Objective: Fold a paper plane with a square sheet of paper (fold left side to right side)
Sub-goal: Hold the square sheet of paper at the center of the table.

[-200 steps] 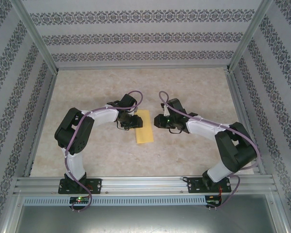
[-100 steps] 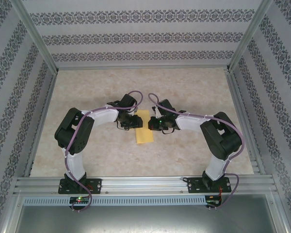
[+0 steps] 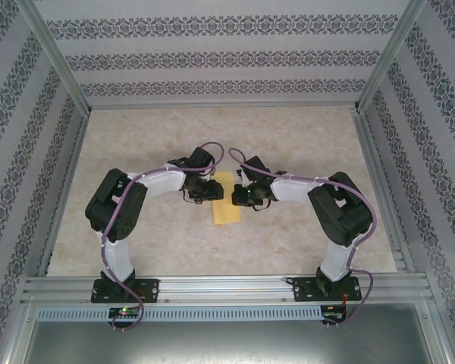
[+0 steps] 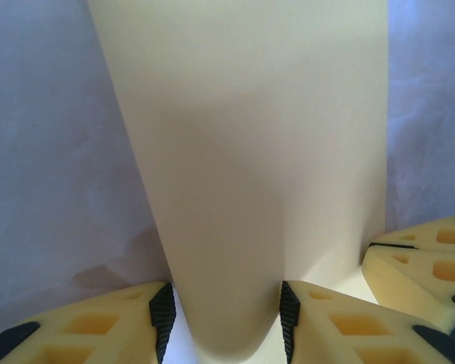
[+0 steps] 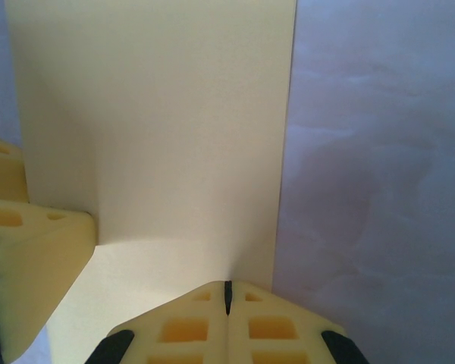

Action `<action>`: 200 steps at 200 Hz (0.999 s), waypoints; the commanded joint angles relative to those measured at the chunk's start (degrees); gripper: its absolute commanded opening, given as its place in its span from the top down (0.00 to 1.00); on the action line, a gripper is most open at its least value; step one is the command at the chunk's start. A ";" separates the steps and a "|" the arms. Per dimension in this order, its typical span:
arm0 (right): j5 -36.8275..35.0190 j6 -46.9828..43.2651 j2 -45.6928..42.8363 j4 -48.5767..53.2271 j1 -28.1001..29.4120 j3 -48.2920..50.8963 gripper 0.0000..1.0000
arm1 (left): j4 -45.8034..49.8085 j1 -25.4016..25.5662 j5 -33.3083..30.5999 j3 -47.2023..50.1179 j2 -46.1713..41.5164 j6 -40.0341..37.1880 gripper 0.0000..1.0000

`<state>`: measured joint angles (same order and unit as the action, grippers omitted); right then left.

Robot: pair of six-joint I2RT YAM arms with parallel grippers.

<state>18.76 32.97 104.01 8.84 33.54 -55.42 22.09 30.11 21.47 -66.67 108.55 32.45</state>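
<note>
Two grippers meet over the square sheet of paper [image 3: 227, 206], which lies on the table [image 3: 303, 144] between the arms as a narrow folded strip, its long axis running away from the bases. The left gripper [image 3: 210, 191] sits at the strip's left edge, fingers spread and straddling a rounded, uncreased bulge of the fold in its wrist view. The right gripper [image 3: 241, 197] sits at the right edge, fingers pressed together with the tips down on the paper; whether any paper is caught between them I cannot tell. Flattening the fold likely turns on that left-side bulge, nearer the left arm. Against a second ago, the right arm has moved slightly in and down to the strip's edge; the left arm and the paper have not shifted
</note>
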 commanded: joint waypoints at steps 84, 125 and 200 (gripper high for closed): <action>-2.32 -0.87 3.00 4.38 1.21 -0.10 0.99 | -1.24 1.62 -4.45 4.05 -12.83 -1.49 0.58; -2.59 -0.87 2.89 4.46 1.40 -0.04 0.99 | -7.20 1.63 6.83 3.74 -7.47 -0.94 0.82; -3.20 -1.97 2.82 6.92 1.67 -0.79 0.99 | -8.21 -0.74 5.80 4.77 -1.66 -4.91 0.85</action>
<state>17.52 32.53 104.31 10.33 34.26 -56.42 15.77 30.98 27.00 -63.20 106.30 30.15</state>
